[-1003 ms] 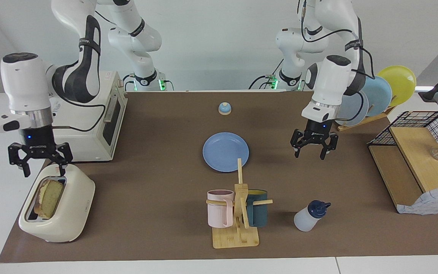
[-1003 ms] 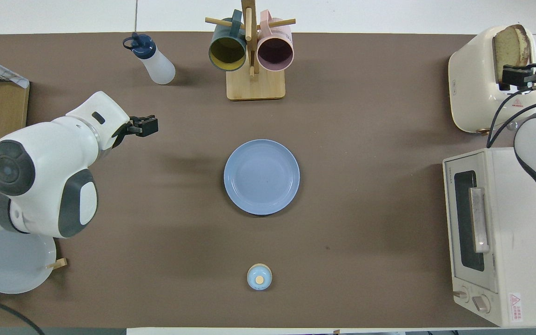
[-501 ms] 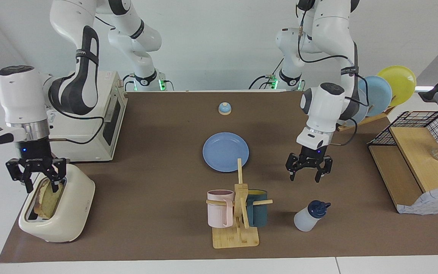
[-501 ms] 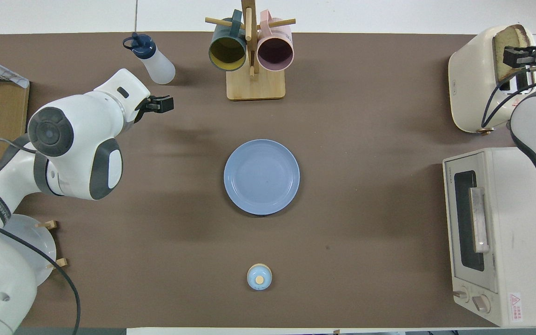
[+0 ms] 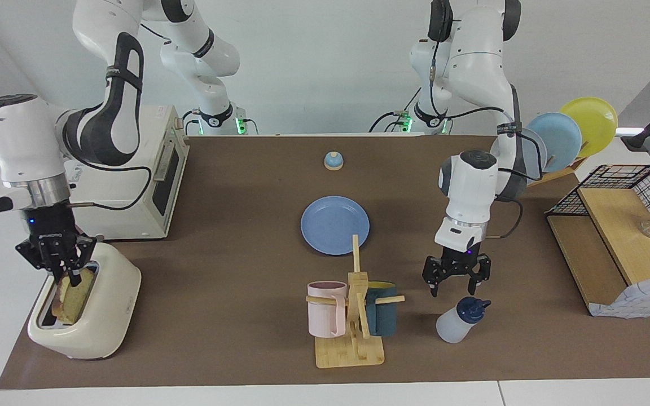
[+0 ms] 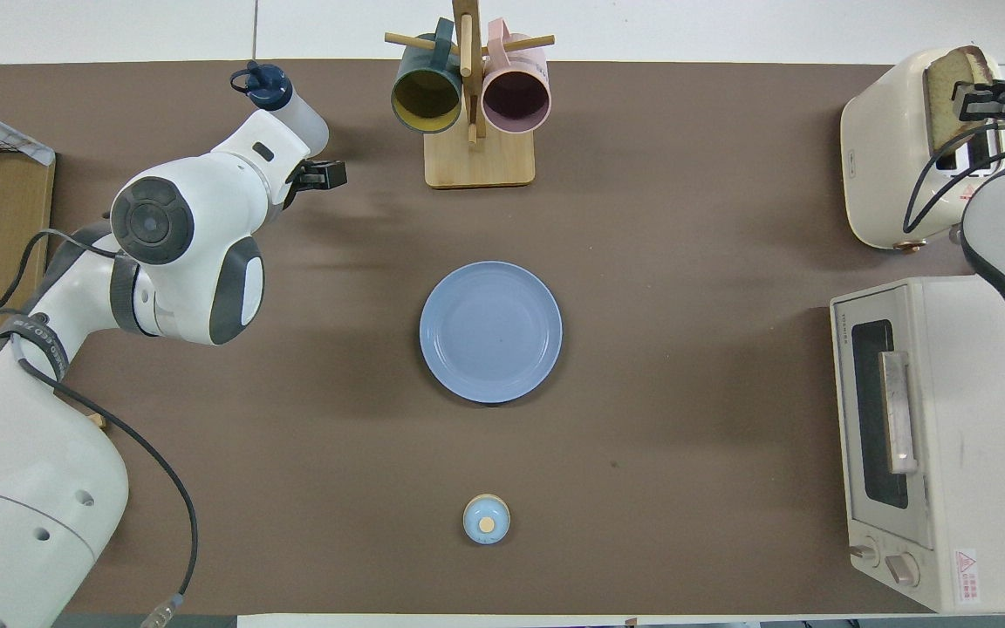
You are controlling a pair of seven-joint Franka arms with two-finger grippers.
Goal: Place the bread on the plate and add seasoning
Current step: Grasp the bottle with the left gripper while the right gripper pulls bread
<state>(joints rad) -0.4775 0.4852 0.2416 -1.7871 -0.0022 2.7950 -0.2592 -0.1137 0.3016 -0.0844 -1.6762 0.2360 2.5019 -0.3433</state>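
My right gripper is closing on the top crust of the bread, a porous square slice standing in the smooth cream toaster at the right arm's end. The round, flat blue plate lies bare at the table's middle. My left gripper hangs with jaws spread, just beside the seasoning, a translucent bottle with a navy cap.

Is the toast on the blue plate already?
No, the blue plate has nothing on it, and the toast is standing in the toaster at the right arm's end of the table.
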